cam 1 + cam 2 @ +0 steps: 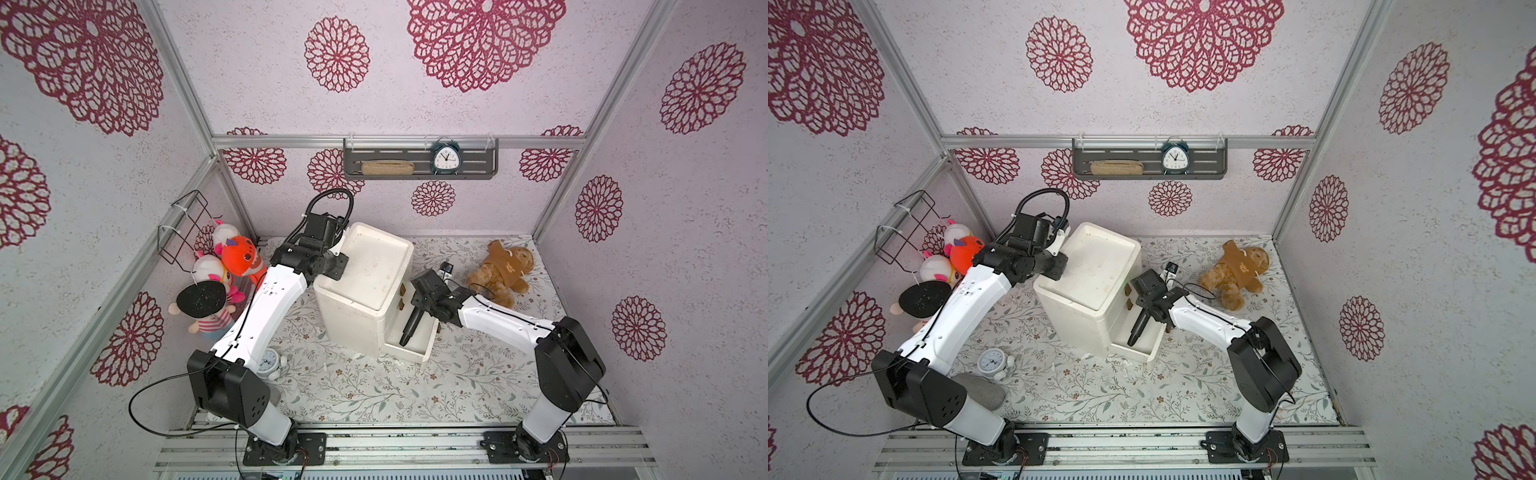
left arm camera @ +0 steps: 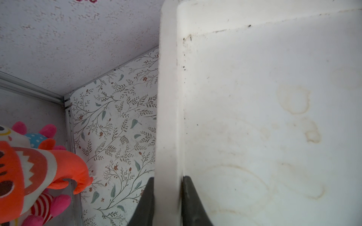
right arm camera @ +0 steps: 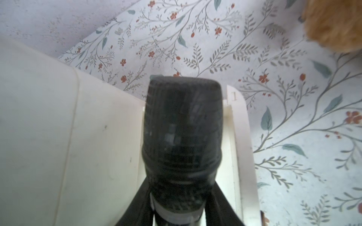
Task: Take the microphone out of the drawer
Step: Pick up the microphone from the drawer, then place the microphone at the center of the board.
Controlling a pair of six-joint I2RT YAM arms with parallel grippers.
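Microphone [image 1: 408, 328] slants inside the pulled-out bottom drawer [image 1: 417, 354], tail toward the front wall; whether it touches the floor is unclear. Its head is hidden under the right gripper [image 3: 180, 181] in both top views, while the blurred wrist view shows black fingers pressing its neck from both sides. The left gripper [image 2: 168, 181] pinches the top rim of the cabinet [image 1: 353, 328]. Bare floral mat [image 1: 415, 395] lies before the drawer; the teddy bear [image 1: 500, 270] sits well apart.

Lab robot cell dressed as a bedroom: aluminium frame [image 1: 291, 142] holding floral wallpaper panels [image 1: 266, 83], arms [image 1: 266, 316] bolted to a rail [image 1: 395, 446] at bottom of frame, plush toys [image 1: 241, 259] mid-left, alarm clock [image 1: 445, 158] on wall shelf [image 1: 478, 164].
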